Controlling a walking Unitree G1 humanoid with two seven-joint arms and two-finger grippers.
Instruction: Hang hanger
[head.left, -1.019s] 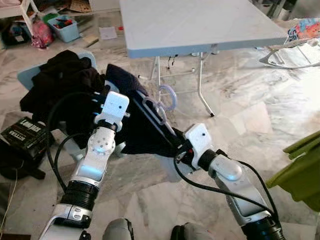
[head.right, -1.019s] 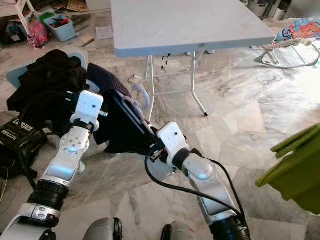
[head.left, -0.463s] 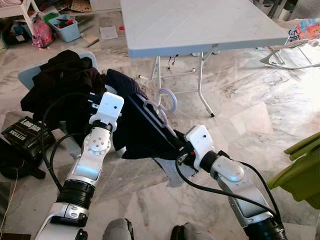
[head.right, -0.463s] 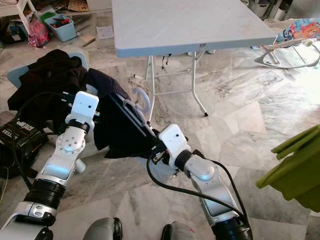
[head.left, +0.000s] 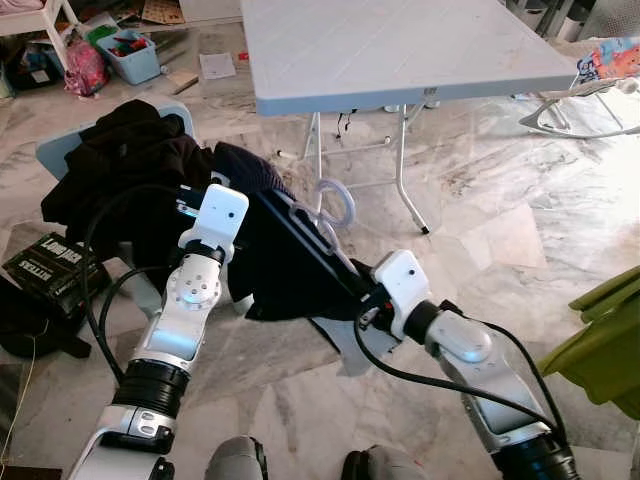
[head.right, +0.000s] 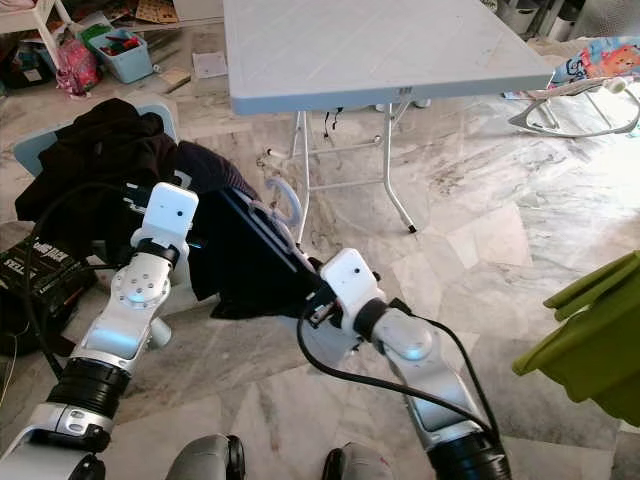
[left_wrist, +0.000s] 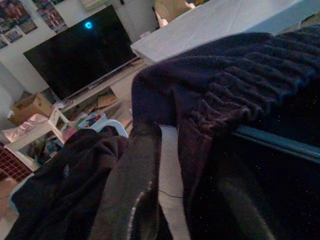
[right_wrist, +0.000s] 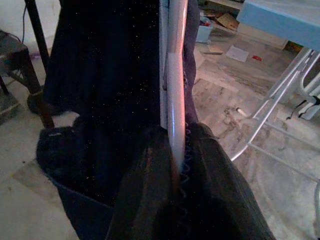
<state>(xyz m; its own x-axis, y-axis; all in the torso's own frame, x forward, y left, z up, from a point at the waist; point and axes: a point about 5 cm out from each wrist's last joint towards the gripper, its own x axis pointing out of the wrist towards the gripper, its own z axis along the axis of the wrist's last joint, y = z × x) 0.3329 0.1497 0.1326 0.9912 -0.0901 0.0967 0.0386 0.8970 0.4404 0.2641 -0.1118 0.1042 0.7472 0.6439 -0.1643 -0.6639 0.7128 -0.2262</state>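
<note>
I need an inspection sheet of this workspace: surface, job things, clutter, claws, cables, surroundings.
Surface: marble floor.
Job things: pale hanger carrying a dark garment, held between both arms.
Clutter: dark clothes heaped on a chair; black box; blue bin.
Claws: right claw shut on hanger; left claw at the garment's other end, fingers hidden.
Cables: black cables loop along both arms.
Surroundings: folding table ahead; green item at right.

Pale hanger (head.left: 322, 222) inside dark garment (head.left: 285, 270)
</note>
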